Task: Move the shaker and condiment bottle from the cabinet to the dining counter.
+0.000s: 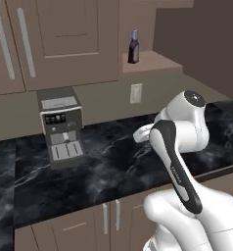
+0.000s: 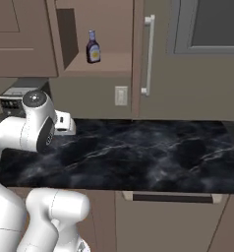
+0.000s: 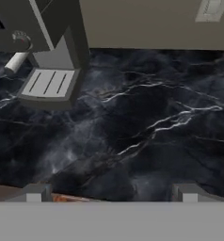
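- Left base view: the condiment bottle (image 1: pixel 133 47) stands upright on the open cabinet (image 1: pixel 150 62) shelf, high above the espresso machine (image 1: pixel 61 126) and to its right. It looks slim and light, rigid rather than squeezable I judge, with a narrow neck under a blue-grey cap; a tall, thin thing like that should tip easily.
- Right base view: the same bottle (image 2: pixel 93 47) sits alone near the shelf's front edge, beside the open cabinet door (image 2: pixel 139 54) with its long silver handle (image 2: pixel 148 55). I cannot make out the shaker on the shelf. I would take the bottle across its labelled belly, where it is widest and the sides look straightest, not by the neck.
- Hand view: my jaws (image 3: pixel 111 192) are released, spread wide with nothing between them, looking down at the black marble counter (image 3: pixel 147 117) well below the shelf. A smooth body may slip, so I judge a square, level grip is needed.
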